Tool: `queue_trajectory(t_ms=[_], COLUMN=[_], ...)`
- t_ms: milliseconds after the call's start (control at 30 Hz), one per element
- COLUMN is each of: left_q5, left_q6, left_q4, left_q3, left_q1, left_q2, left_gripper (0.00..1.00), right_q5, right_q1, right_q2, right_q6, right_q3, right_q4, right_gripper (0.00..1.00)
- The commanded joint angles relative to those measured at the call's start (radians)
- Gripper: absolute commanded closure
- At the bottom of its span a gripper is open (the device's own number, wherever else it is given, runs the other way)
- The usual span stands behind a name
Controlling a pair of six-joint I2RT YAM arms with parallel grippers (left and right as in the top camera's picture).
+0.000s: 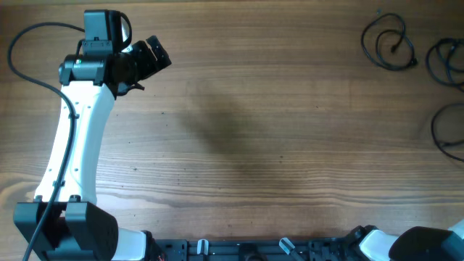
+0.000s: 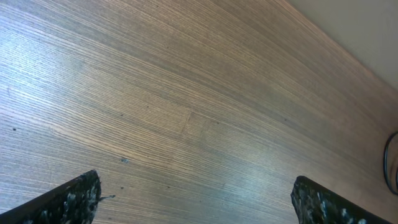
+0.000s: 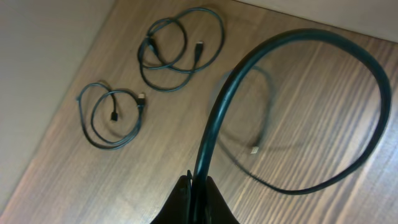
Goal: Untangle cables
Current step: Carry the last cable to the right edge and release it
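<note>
Pinching cable [image 3: 212, 124]: right end effector [image 3: 194, 186], wrist-only.

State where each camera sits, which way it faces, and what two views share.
Overhead: above the table, facing straight down; left arm visible, coiled cables far right.
Left wrist: on the left arm, angled at bare wood; open left gripper at the bottom.
Right wrist: looks down past the shut right gripper and its held cable.
Shared: overhead and right wrist both show the coiled cables.
</note>
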State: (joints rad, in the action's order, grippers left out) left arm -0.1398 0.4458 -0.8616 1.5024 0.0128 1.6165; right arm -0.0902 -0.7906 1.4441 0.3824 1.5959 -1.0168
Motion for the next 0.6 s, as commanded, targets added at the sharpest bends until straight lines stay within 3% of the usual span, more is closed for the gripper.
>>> queue_trajectory(t_ms=[0,233,267,300,333,367,567], left_q5=[-0.005,-0.005,-0.005,-0.005,-0.005,-0.005,-0.005], left_q6=[-0.02,-0.02,-0.02,-0.02,-0.02,-0.02,-0.02], left_q4=[0.0,0.0,0.0,0.0,0.001,0.001,0.001], left_q3=[-0.001,-0.001,-0.001,-0.001,-0.001,-0.001,-0.001], left_q1=[-0.005,-0.005,-0.005,-0.005,-0.005,-0.005,-0.005], left_q2=[0.002,0.002,0.002,0.002,0.002,0.002,0.002], left_gripper=[0.0,0.0,0.0,0.0,0.0,0.0,0.0], right_q5=[-0.044,-0.173,-0.174,-0.175,-0.186,-0.2,-0.278], right_q1=[0.018,0.045,0.047,0.048,0.049,0.049,0.082], right_q2=[0.068,0.298,0.325,0.342,0.36,0.366,0.32], right_q6=[0.013,0.011,0.01,0.011,0.01,0.01,-0.059], right_q3=[0.006,0.006,0.006,0.006,0.006,0.006,0.089], right_q4=[0.029,0.153,0.154,0.152,0.148,0.139,-0.006], right_gripper=[0.96,0.95,0.69,0.34,0.13,0.0,0.0])
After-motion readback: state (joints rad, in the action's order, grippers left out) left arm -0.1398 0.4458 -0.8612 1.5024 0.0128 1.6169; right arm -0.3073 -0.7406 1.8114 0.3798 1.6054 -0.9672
